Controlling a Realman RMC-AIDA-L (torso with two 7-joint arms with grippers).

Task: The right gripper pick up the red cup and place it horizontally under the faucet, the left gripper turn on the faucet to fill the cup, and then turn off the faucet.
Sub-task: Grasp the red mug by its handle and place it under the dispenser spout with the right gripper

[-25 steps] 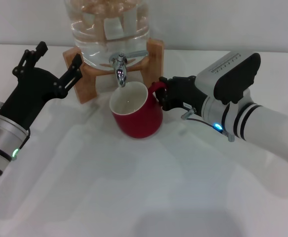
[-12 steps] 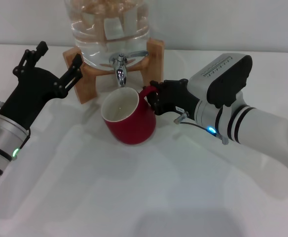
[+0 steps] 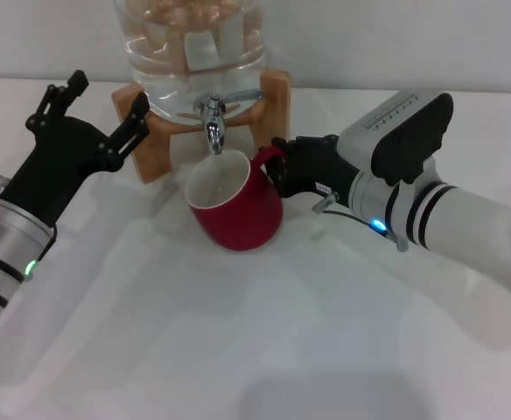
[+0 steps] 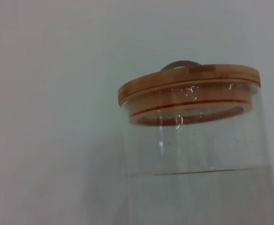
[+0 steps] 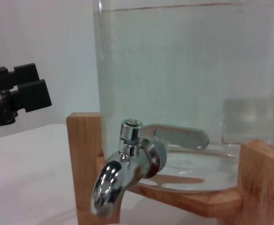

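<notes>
The red cup (image 3: pixel 238 210) is held just above the white table, tilted a little to the left, its white inside right under the faucet (image 3: pixel 212 122) spout. My right gripper (image 3: pixel 277 171) is shut on the cup's handle from the right. The faucet sits on a clear water jar (image 3: pixel 190 52) in a wooden stand (image 3: pixel 159 149). My left gripper (image 3: pixel 98 109) is open, to the left of the stand, apart from the faucet. The right wrist view shows the faucet (image 5: pixel 127 164) close up and the left gripper's fingers (image 5: pixel 19 93) far off. The left wrist view shows the jar's wooden lid (image 4: pixel 188 89).
The white table (image 3: pixel 238 332) spreads in front of the cup. The water jar and its wooden stand block the back. A white wall stands behind the jar.
My right gripper carried the red cup left, then back a little right and toward the jar, so its mouth sits under the spout. The left gripper has barely moved.
</notes>
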